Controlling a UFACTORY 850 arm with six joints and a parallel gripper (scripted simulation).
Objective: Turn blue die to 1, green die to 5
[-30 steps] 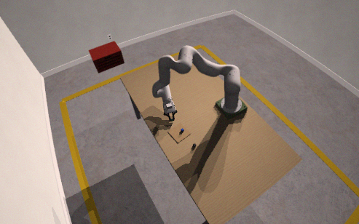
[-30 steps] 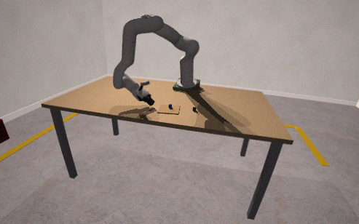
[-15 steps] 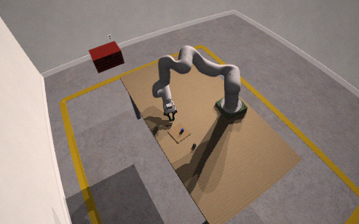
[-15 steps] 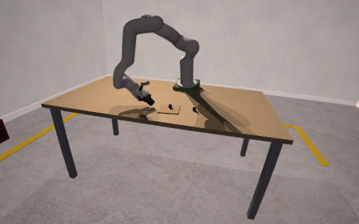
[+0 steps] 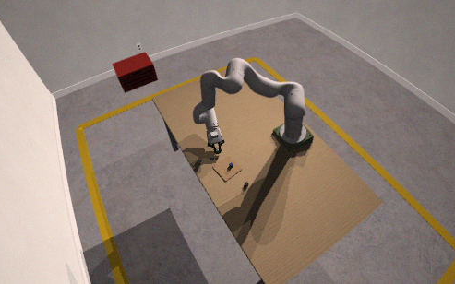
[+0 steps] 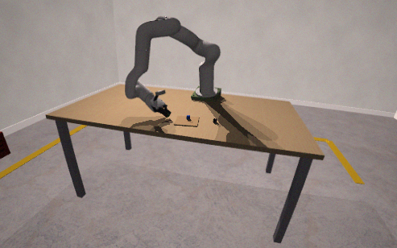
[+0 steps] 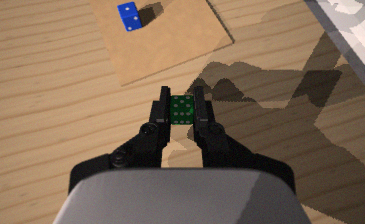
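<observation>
The tool is squeezing the green die mid-frame, off the mat, while the blue die is waiting upper left.

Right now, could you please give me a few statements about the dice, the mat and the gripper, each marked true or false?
1. The gripper is shut on the green die. True.
2. The blue die lies on the bare table, off the mat. False: it sits on the mat.
3. The black die rests on the table, off the mat. True.
4. The green die is stacked on the blue die. False: they are apart, the green one held beside the mat.
5. The red box stands on the table. False: the red box is on the floor.
</observation>
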